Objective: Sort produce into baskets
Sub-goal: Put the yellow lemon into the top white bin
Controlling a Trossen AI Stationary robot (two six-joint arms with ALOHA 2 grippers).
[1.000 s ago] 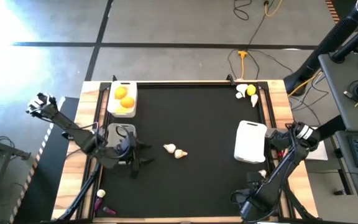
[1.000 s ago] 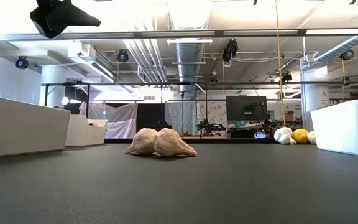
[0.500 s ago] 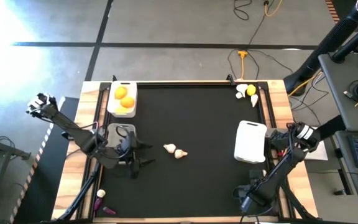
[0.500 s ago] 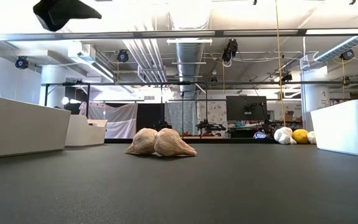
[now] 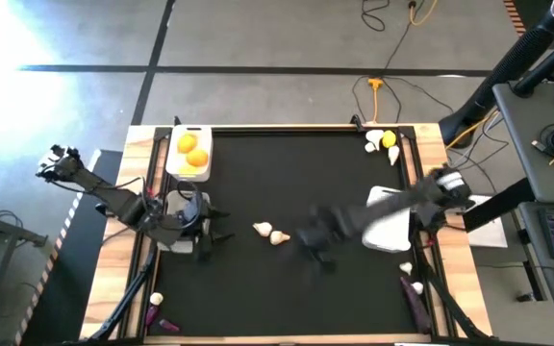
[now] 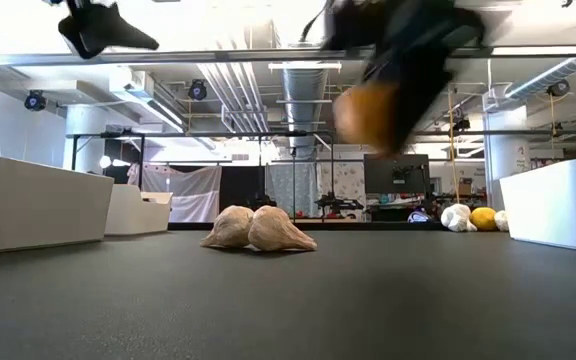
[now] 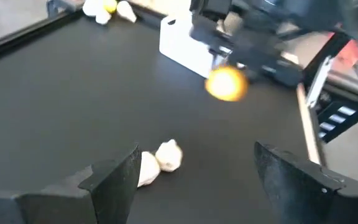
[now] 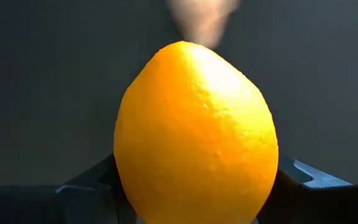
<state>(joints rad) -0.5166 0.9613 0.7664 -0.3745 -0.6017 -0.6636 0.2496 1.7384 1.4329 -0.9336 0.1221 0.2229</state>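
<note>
My right gripper is over the middle of the black mat, blurred, shut on a yellow-orange citrus fruit. The fruit also shows in the low view and in the left wrist view. Two garlic bulbs lie touching on the mat just left of it. My left gripper is open and empty, held high beside the left middle basket. The far-left basket holds two citrus fruits. The right basket is partly hidden by my right arm. My right gripper pinches the citrus fruit between its two fingers, one on each of its opposite sides. The gripper comes at it from above, and the fruit sits between the fingers. It is lifted well clear of the mat.
A garlic and citrus pile lies at the far right corner. A garlic bulb and a purple eggplant lie on the mat at its near right corner. Another garlic bulb and eggplant lie at the near left corner.
My right arm has swung quickly from the table's near right corner up and toward the middle of the mat, carrying the citrus fruit, and now reaches across the right basket toward the garlic bulbs.
</note>
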